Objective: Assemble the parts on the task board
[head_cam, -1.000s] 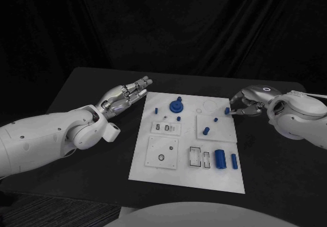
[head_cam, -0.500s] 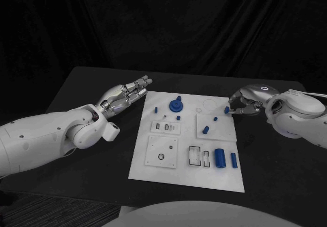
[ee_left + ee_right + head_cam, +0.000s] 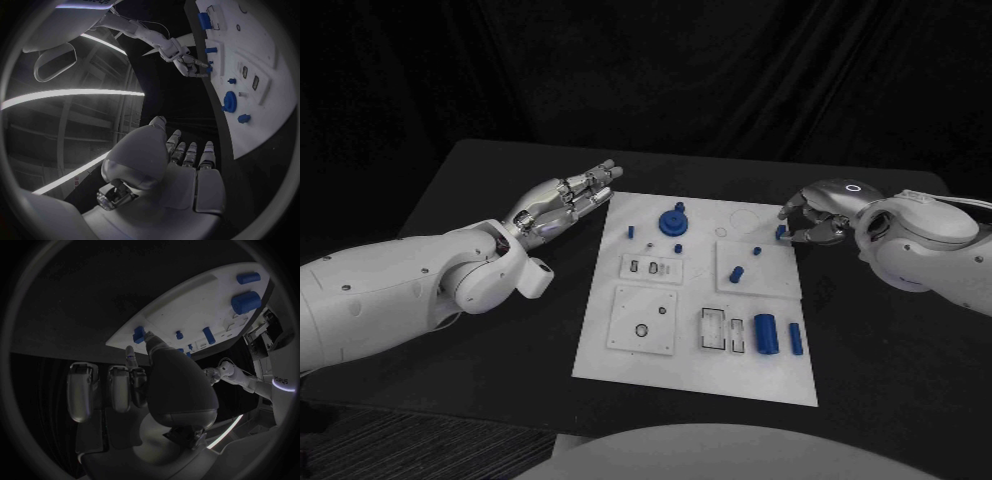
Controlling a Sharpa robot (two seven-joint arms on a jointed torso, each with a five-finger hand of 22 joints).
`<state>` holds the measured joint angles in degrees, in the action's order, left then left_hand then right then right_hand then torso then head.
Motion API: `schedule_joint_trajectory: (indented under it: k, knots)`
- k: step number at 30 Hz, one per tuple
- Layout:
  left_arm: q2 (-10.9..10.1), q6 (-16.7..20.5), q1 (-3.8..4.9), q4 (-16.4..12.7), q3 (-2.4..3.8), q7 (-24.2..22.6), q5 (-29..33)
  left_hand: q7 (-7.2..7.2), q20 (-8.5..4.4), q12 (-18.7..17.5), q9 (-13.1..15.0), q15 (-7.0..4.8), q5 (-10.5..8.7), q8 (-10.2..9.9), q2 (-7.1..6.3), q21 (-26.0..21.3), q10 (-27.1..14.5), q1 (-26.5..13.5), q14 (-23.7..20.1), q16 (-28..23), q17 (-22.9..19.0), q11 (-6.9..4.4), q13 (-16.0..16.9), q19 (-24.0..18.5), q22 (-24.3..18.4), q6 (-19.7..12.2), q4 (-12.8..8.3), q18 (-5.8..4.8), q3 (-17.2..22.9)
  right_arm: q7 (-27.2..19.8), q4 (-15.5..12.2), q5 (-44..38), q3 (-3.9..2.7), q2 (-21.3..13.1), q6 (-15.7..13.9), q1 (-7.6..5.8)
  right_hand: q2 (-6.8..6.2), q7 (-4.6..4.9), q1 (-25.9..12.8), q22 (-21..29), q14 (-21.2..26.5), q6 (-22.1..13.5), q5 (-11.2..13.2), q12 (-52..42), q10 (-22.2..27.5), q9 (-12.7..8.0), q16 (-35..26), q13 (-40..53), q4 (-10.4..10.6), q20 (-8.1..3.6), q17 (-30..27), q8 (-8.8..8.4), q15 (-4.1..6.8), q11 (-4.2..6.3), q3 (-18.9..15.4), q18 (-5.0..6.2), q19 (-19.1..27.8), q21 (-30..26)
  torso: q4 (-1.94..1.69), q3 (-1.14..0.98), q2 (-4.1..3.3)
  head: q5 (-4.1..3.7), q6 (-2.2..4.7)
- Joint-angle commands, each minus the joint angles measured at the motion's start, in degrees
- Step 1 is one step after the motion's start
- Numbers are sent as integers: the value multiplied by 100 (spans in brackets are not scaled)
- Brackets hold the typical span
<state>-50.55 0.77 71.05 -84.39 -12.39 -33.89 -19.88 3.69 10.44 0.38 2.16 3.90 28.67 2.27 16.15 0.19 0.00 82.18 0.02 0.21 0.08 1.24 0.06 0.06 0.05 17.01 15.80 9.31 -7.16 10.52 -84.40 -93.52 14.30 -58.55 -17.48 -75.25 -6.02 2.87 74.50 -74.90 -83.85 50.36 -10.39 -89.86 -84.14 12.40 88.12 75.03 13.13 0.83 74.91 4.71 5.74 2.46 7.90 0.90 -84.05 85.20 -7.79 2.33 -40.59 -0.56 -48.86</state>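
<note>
The task board (image 3: 697,345) lies in the middle of the black surface (image 3: 488,200). The right hand (image 3: 808,222) reaches a small blue peg (image 3: 780,234) at the board's far right edge; whether its fingers (image 3: 139,371) pinch it I cannot tell. The peg looks light, rigid and smooth, likely slippery, so pinch it across its sides. The left hand (image 3: 567,203) hovers empty, fingers extended, beside the board's far left corner.

The task board (image 3: 653,345) lies mid-table, left hand (image 3: 570,202) beside its far-left corner, right hand (image 3: 812,222) at its far-right edge
</note>
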Motion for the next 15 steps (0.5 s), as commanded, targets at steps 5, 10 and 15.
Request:
schedule_joint_trajectory:
  k: [5, 10, 15]
  knots:
    - [2, -84, -10, -12, 5, -41, 3, -7, 47, -38, 7, 20, 22, 21, -4, -19, 0, 12, -2, -21, -8, 58, -6, -6, -5, 40, 6, 101, 40, -32, 15, -37, -2, 19, 49, 53, 3, 23, 46, -1346, -566, 130, 6, -14, -586, 50, 15, 1497, -10, 31, 1283, 55, -41, -47, -3, 34, -368, -14, 1, -2, -1, 11, -18]
    - [2, -96, -10, -12, 5, -32, 3, -2, 51, -38, 8, 24, 22, 22, -3, -19, 0, 11, -2, -21, -8, 64, -6, -6, -5, 46, 7, 101, 44, -20, 19, -37, -3, 33, 56, 66, 23, 31, 65, -1346, -565, 226, -36, -14, -586, 104, 12, 1497, -24, 35, 1278, 104, -47, -53, -4, 34, -368, -15, 6, -5, -2, 14, -29]
    - [3, -112, -11, -9, 5, -19, 3, -2, 51, -38, 8, 24, 22, 22, -3, -19, 0, 11, -2, -21, -8, 64, -6, -6, -5, 46, 7, 101, 44, 39, 24, -37, -3, 45, 19, 73, 47, 44, 120, -1340, -563, 262, -294, -14, -586, 168, 10, 1497, -77, 41, 1273, 118, -54, -63, 10, 38, -359, -33, 7, -1, -1, 4, -43]
